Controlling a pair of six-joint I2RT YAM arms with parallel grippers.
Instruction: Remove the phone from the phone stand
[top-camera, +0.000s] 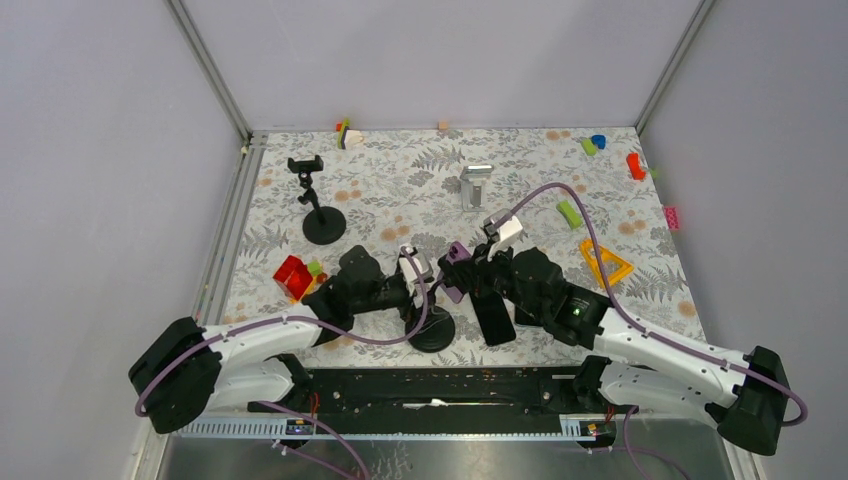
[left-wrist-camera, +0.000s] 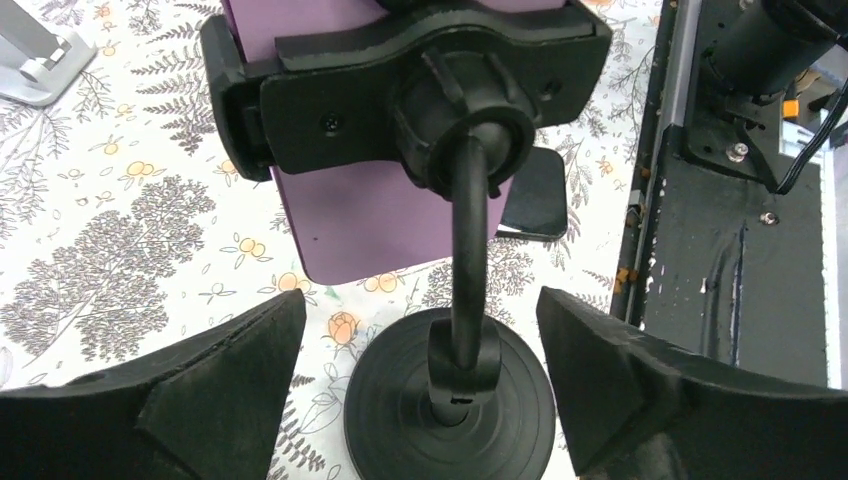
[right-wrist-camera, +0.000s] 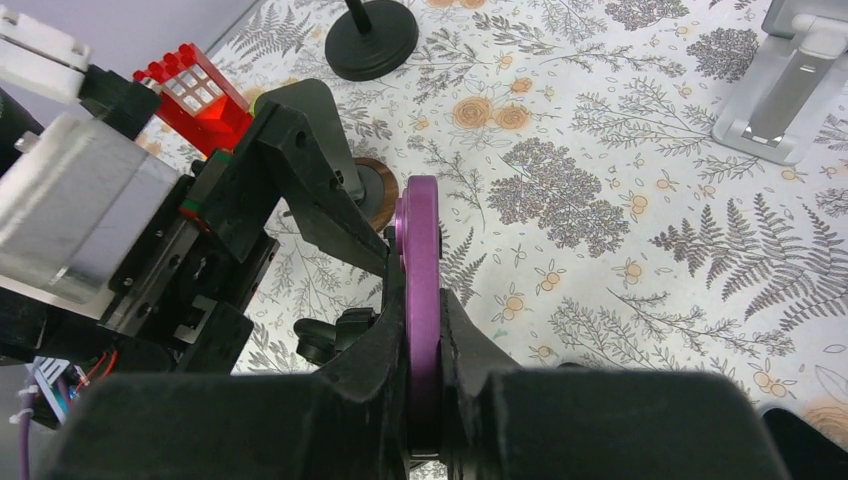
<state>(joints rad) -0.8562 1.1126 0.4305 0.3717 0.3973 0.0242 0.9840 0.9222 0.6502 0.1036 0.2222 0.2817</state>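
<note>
Right wrist shows right pincer (right-wrist-camera: 425, 400) pinching the slim purple phone (right-wrist-camera: 421, 250) edgewise; left pincer (left-wrist-camera: 418, 310) spread.

Top cam: high, behind, looking down on whole table (top-camera: 420, 170). Wrist cams: close-up, low; both share the purple phone (left-wrist-camera: 380, 220) w/ top.

Fern-print table (top-camera: 420, 190), phone stand (top-camera: 432, 330), toy blocks (top-camera: 293, 277)
</note>
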